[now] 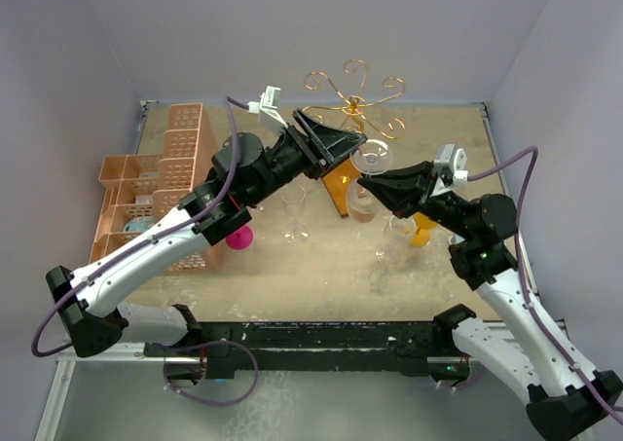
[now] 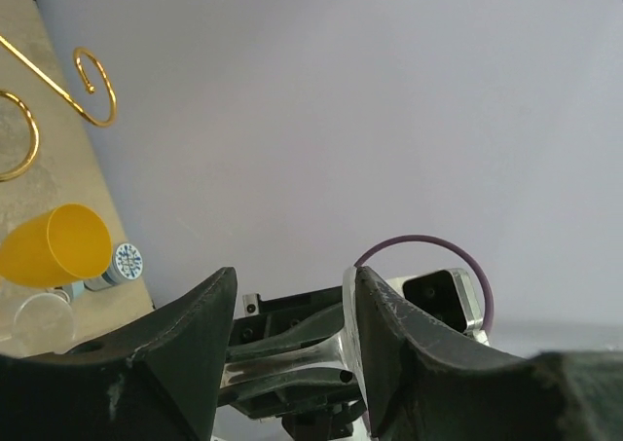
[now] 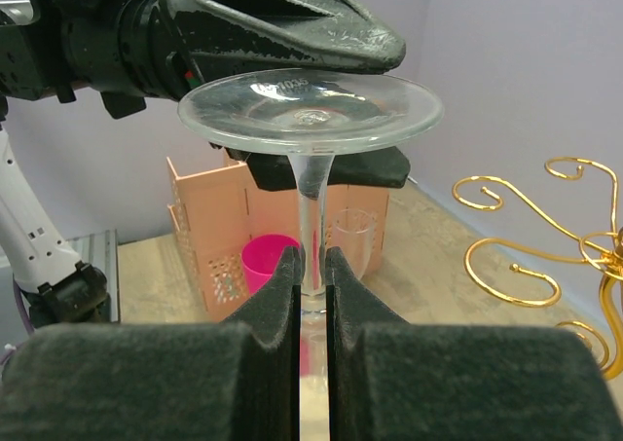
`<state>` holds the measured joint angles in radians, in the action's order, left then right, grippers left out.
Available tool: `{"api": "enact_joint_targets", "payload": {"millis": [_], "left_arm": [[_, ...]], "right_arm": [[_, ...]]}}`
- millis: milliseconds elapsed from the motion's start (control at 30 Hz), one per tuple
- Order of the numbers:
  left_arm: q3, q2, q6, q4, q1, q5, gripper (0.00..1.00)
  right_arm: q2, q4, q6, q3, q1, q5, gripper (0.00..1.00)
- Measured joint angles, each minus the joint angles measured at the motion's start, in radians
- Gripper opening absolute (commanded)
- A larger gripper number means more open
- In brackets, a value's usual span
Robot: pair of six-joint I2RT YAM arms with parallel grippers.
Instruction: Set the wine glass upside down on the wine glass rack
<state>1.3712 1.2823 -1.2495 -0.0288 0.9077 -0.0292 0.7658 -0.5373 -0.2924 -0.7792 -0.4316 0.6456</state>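
The wine glass (image 1: 375, 155) hangs upside down in mid-air, its round foot on top, just in front of the gold wire rack (image 1: 350, 100) on its orange-brown wooden base (image 1: 339, 183). My right gripper (image 1: 363, 181) is shut on the glass stem; the right wrist view shows its pads (image 3: 292, 275) clamping the stem below the foot (image 3: 311, 110). My left gripper (image 1: 348, 152) is open, its jaws straddling the foot. In the left wrist view (image 2: 292, 285) the foot (image 2: 348, 339) lies edge-on against the right finger. Gold scrolls show at the right of the right wrist view (image 3: 526, 237).
An orange lattice crate (image 1: 161, 178) stands at the left with a pink cup (image 1: 238, 237) beside it. Two more clear stemmed glasses (image 1: 295, 212) (image 1: 394, 237) and a yellow cup (image 1: 423, 232) stand on the table near the rack base. Walls close the back and sides.
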Motion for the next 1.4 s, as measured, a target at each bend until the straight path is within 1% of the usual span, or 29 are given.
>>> {"api": "enact_joint_targets", "payload": {"millis": [100, 200, 467, 500, 567, 600, 667, 700, 733, 833, 867, 933, 967, 1033, 1133, 1267, 1400], "left_arm": [[-0.026, -0.011, -0.014, -0.014, 0.0, 0.005, 0.49], [-0.036, -0.023, -0.016, -0.01, 0.0, 0.017, 0.43], [-0.061, -0.052, -0.034, -0.013, 0.001, 0.061, 0.21], [-0.061, -0.052, -0.038, -0.01, 0.001, 0.066, 0.17], [-0.061, -0.052, -0.043, -0.007, -0.001, 0.072, 0.04], [-0.061, -0.052, -0.046, -0.008, -0.002, 0.074, 0.0], [-0.061, -0.054, -0.056, -0.007, -0.003, 0.077, 0.0], [-0.061, -0.056, -0.06, -0.005, -0.003, 0.077, 0.0], [-0.061, -0.057, -0.06, -0.001, -0.003, 0.077, 0.0], [-0.072, -0.068, -0.072, 0.002, -0.002, 0.068, 0.0], [-0.078, -0.075, -0.072, 0.006, -0.002, 0.066, 0.0], [-0.088, -0.085, -0.071, 0.016, -0.002, 0.051, 0.0], [-0.091, -0.09, -0.071, 0.02, -0.002, 0.042, 0.0], [-0.098, -0.1, -0.075, 0.039, -0.002, 0.023, 0.0], [-0.115, -0.122, -0.077, 0.065, -0.002, -0.013, 0.0], [-0.117, -0.149, -0.092, 0.11, -0.002, -0.056, 0.0], [-0.117, -0.167, -0.109, 0.156, -0.005, -0.099, 0.0]], "right_arm": [[0.009, 0.0, 0.0, 0.003, 0.0, 0.0, 0.0], [0.027, 0.0, 0.0, 0.003, -0.001, -0.003, 0.0], [0.068, 0.0, 0.0, 0.003, -0.009, -0.007, 0.0], [0.07, -0.001, 0.0, 0.003, -0.011, -0.006, 0.0], [0.073, -0.008, 0.002, 0.003, -0.013, -0.006, 0.0], [0.073, -0.008, 0.006, 0.003, -0.013, -0.006, 0.0], [0.076, -0.013, 0.025, 0.003, -0.013, -0.005, 0.0], [0.078, -0.016, 0.033, 0.003, -0.013, -0.004, 0.03], [0.079, -0.018, 0.038, 0.003, -0.013, -0.002, 0.11], [0.079, -0.016, 0.04, 0.003, -0.014, 0.0, 0.4], [0.079, -0.013, 0.03, 0.003, -0.013, -0.007, 0.48], [0.076, -0.009, 0.014, 0.002, -0.014, -0.024, 0.59], [0.071, -0.003, 0.004, 0.002, -0.014, -0.033, 0.63], [0.051, 0.015, -0.013, 0.002, -0.015, -0.06, 0.68], [0.01, 0.038, -0.041, 0.002, -0.015, -0.105, 0.72], [-0.073, 0.077, -0.078, -0.002, -0.015, -0.163, 0.74], [-0.114, 0.117, -0.115, -0.014, -0.015, -0.219, 0.74]]}}
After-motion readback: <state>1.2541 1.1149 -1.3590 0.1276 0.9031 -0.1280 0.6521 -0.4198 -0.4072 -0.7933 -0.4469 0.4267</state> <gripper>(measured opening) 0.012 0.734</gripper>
